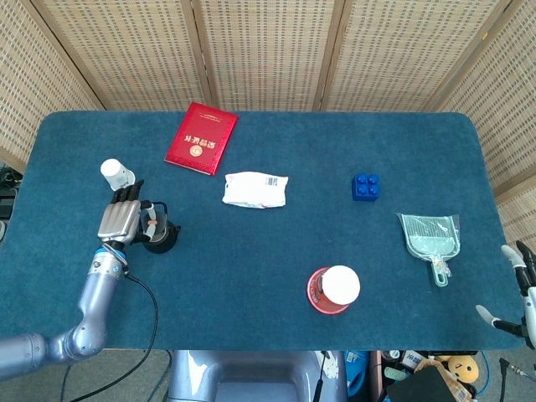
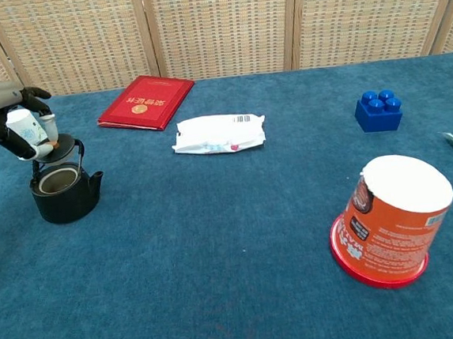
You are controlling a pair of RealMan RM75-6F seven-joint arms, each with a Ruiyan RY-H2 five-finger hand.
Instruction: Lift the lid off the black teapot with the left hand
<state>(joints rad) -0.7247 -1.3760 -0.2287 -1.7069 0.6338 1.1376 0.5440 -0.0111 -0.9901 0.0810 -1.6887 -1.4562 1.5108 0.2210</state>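
Lid (image 2: 56, 147) pinched in left hand (image 2: 12, 125) fingers, just above open teapot (image 2: 65, 192) at table's (image 2: 241, 240) left. Right hand (image 1: 521, 289) idle, fingers apart. Risk: loose pinch, dropped lid, knocked teapot.

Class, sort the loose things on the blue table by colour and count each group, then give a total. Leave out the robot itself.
Red: 2, booklet, upturned cup
White: 2, packet, small cup
Black: 2, teapot, lid held by left robot hand
Blue: 1, brick
Pale green: 1, dustpan
Total: 8
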